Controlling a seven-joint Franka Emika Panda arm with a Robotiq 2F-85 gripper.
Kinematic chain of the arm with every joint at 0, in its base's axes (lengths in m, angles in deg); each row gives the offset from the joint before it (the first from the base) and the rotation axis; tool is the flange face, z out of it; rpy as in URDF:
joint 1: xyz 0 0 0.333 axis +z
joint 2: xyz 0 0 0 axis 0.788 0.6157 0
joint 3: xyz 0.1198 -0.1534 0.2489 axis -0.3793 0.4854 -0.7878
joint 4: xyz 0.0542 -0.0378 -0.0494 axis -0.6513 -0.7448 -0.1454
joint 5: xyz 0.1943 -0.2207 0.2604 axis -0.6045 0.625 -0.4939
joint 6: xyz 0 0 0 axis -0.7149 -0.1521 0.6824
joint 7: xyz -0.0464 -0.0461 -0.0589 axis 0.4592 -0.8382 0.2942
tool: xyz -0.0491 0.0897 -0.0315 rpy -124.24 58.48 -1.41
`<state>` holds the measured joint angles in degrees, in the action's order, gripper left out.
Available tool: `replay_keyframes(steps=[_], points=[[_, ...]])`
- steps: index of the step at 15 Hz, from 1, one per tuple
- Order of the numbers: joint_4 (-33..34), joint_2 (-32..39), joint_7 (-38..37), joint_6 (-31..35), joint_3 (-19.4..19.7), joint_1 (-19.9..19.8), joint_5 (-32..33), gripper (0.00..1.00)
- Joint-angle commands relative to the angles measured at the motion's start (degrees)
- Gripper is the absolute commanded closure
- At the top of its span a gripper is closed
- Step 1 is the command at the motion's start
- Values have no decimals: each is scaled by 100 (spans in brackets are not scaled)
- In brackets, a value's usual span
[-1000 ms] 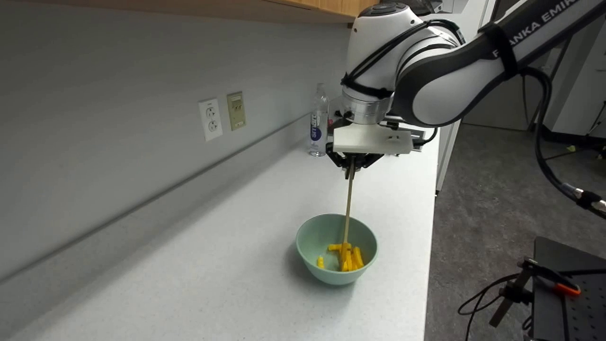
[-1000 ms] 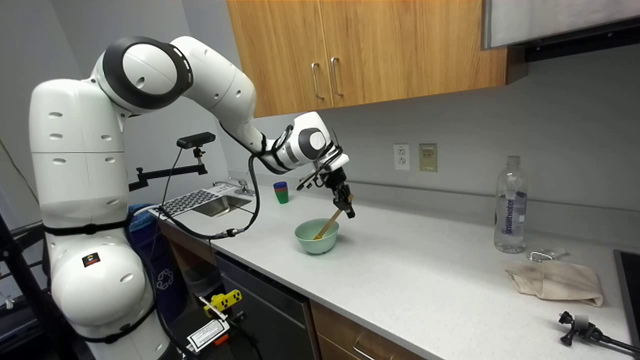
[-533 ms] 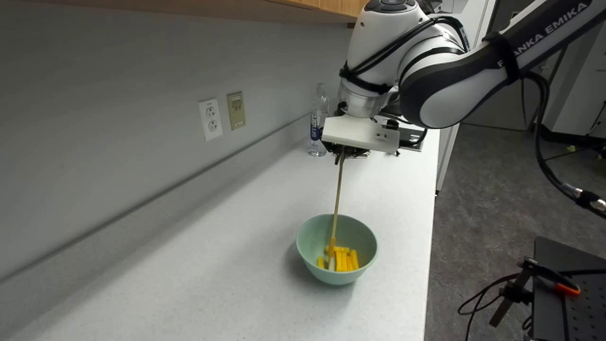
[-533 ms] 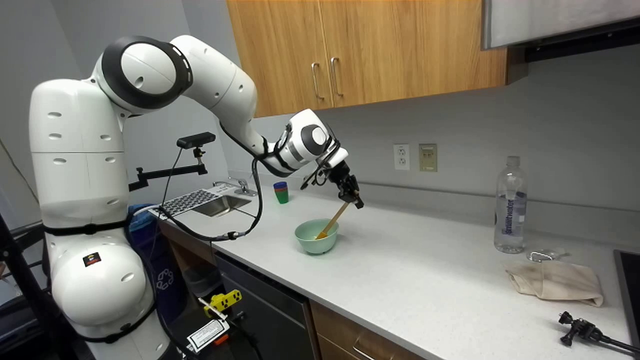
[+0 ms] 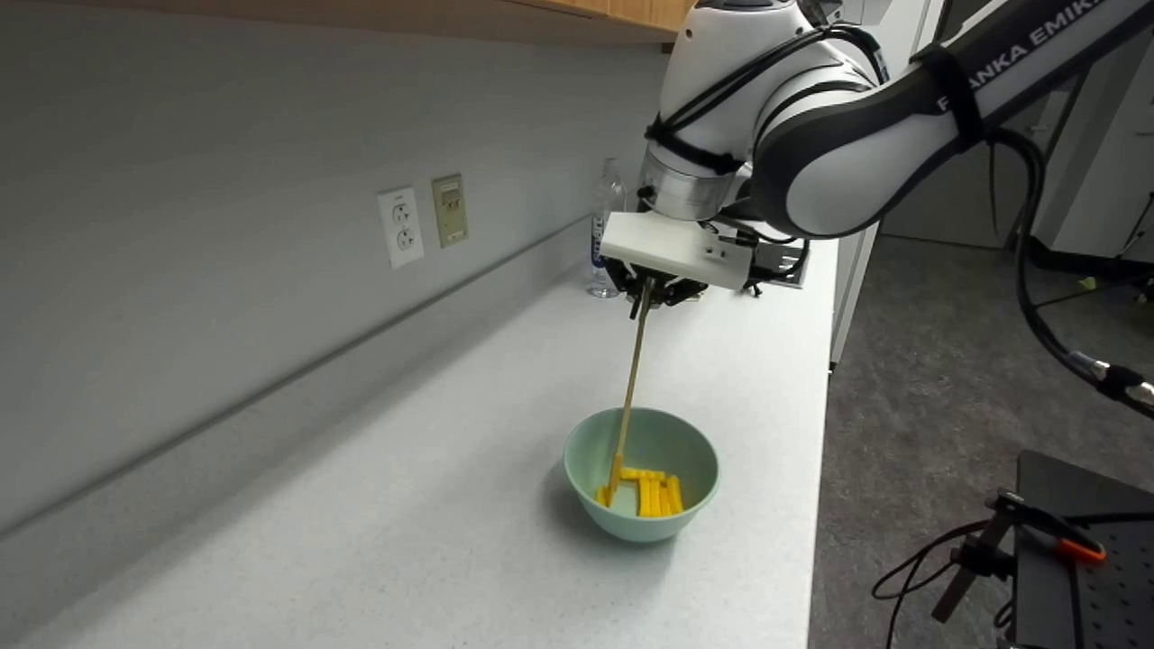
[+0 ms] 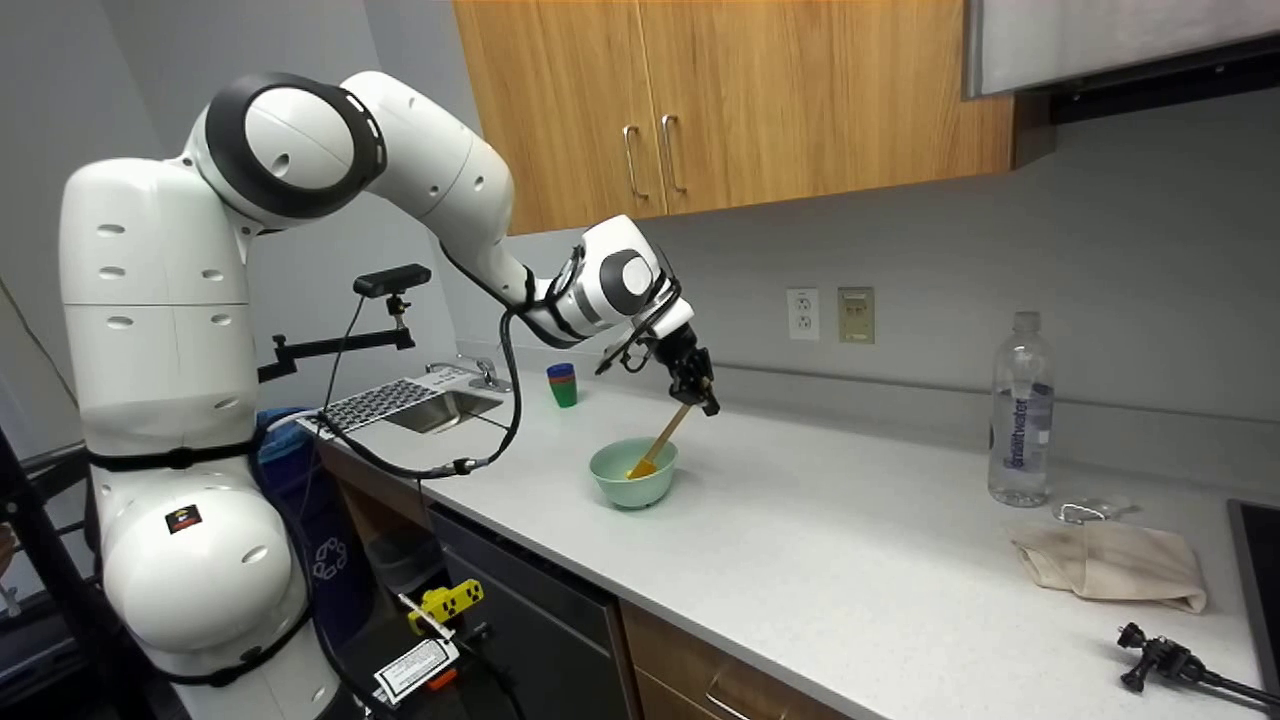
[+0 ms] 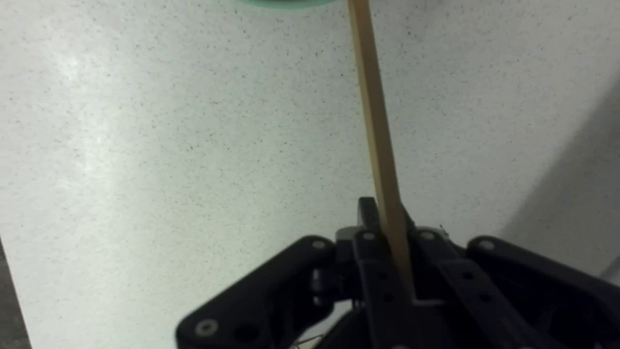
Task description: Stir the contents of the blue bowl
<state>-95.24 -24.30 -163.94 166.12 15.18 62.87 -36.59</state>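
The pale teal blue bowl (image 5: 642,530) stands on the counter, and only a sliver of its rim (image 7: 290,4) shows at the top of the wrist view. Inside it the contents, several yellow pieces (image 5: 658,498), lie mostly towards the right in an exterior view. My gripper (image 5: 642,305) is above and behind the bowl, shut on the wooden stirring stick (image 7: 375,106), which runs up between its fingertips. The stick leans down into the bowl, and its orange lower end (image 5: 617,470) is at the left side, beside a small yellow piece (image 5: 601,494). In an exterior view the gripper (image 6: 705,402) sits past the bowl's rim.
A water bottle (image 6: 1022,420), a folded cloth (image 6: 1115,565) and a black mount (image 6: 1170,662) are farther along the counter (image 6: 800,540). Stacked cups (image 6: 562,385) stand near the sink (image 6: 445,410). The wall with outlets (image 5: 401,227) runs behind, with wooden cabinets (image 6: 740,100) above.
In an exterior view, my gripper and the stick have moved left, the stick's lower end sweeping from among the pieces to the bowl's left side. The pieces have shifted slightly; the bowl stays put.
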Motion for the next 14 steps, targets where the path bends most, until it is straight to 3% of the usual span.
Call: replay_keyframes(steps=[1, 5, 9, 14], points=[[13, 62, 873, -171, -216, -158, -786, 98], [113, 159, 1698, -840, -211, -145, -1194, 98], [203, 176, 1296, -1142, 81, 29, -375, 98], [229, 182, 513, -897, 226, 88, 477, 98]])
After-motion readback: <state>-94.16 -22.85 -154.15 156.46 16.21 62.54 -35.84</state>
